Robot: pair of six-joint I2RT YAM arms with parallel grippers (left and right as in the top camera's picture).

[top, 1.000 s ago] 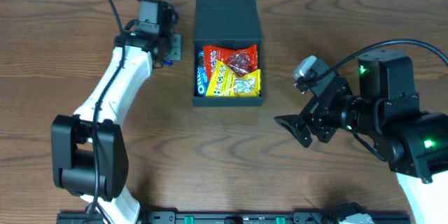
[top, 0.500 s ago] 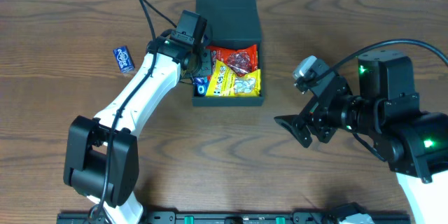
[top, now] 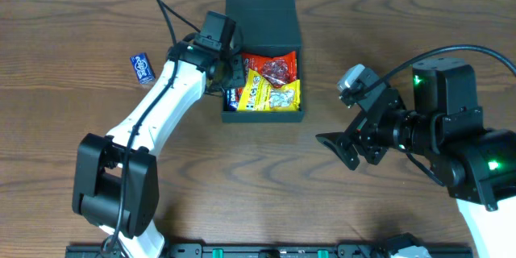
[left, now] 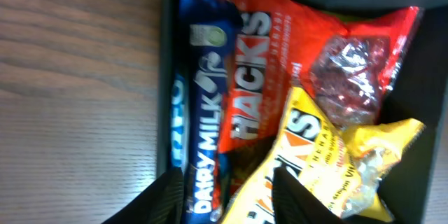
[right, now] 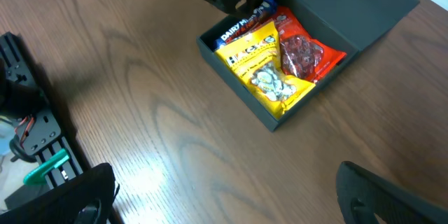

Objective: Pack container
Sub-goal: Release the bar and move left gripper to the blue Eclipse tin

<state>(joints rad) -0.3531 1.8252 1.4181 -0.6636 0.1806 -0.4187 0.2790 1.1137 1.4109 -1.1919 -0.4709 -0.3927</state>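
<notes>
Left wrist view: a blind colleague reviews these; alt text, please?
Close-up into the dark box, holding a blue Dairy Milk bar near its left wall, a red Hacks bag and a yellow Hacks bag lying over it. Wooden table at left; the left gripper shows as two dark fingers at the bottom edge.

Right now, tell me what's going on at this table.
The robot is packing snacks into the dark green container, whose lid is folded back. The left gripper hovers over the box's left side with its fingers apart, above a Dairy Milk bar lying inside next to a red Hacks packet and a yellow Hacks packet. The right gripper waits open, off to the side, holding nothing. A small blue packet lies on the table, not yet packed.
</notes>
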